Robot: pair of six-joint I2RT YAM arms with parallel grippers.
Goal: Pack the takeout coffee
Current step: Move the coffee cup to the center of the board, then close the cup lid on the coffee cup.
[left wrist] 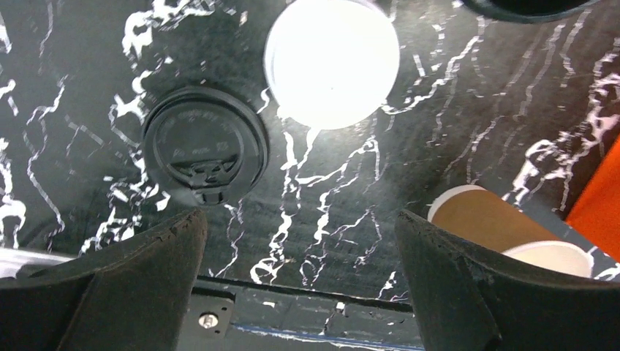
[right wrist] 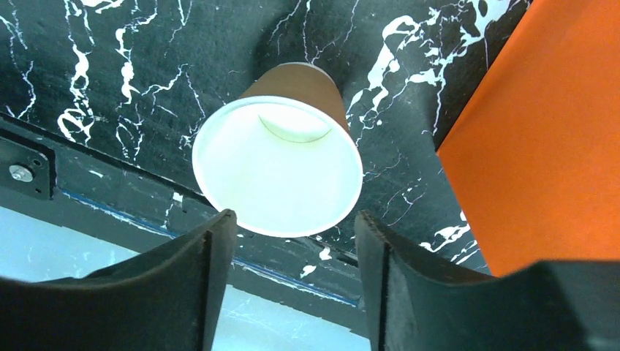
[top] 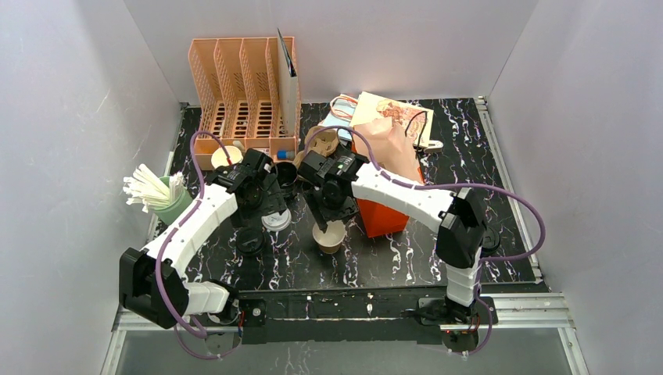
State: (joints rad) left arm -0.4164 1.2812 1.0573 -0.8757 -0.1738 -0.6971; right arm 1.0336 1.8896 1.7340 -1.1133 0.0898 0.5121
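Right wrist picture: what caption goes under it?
Open jaws over an upright brown paper cup, white inside, on a black marbled table beside an orange box.

The brown kraft cup (top: 329, 237) stands upright, lidless, white inside, beside the orange box (top: 383, 219).

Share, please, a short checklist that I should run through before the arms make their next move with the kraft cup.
1. Kraft cup upright, mouth up: ok.
2. Right jaws open, not gripping the cup: ok.
3. Left jaws open and empty: ok.
4. Lid on the cup: not ok; black lid and white lid lie flat on the table.
5. Which lid fits the cup: cannot tell.
6. Cup apart from the orange box: ok.
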